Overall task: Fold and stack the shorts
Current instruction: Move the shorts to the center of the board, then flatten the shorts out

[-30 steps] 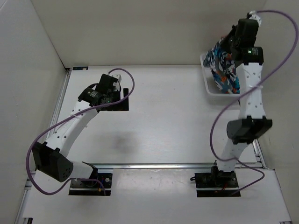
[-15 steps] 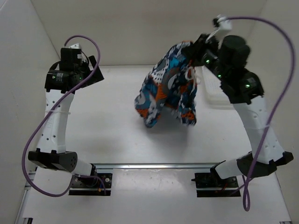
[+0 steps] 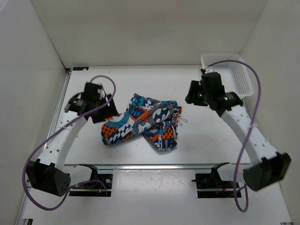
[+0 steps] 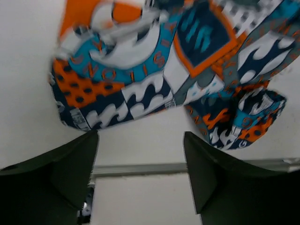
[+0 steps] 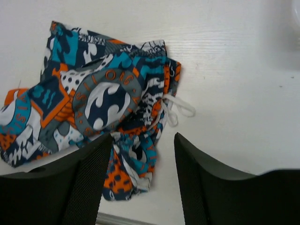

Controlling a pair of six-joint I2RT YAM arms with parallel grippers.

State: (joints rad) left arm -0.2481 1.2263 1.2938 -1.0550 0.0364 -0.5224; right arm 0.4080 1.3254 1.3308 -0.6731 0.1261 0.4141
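Note:
The shorts lie crumpled in a heap on the white table, near its middle, printed in blue, orange, white and grey. A white drawstring trails from their right side. My left gripper hovers just left of the heap, open; in its wrist view the shorts lie beyond the empty gap between the fingers. My right gripper hangs to the right of the heap, open and holding nothing. From its wrist view the shorts spread below, part of them showing between the fingers.
A white mesh basket stands at the back right corner, behind the right arm. A metal rail runs along the table's near edge. White walls close in the left, back and right sides.
The right gripper carried the shorts from the basket over the table, opened and let them drop at the middle. The left arm swung up and then down beside the heap.

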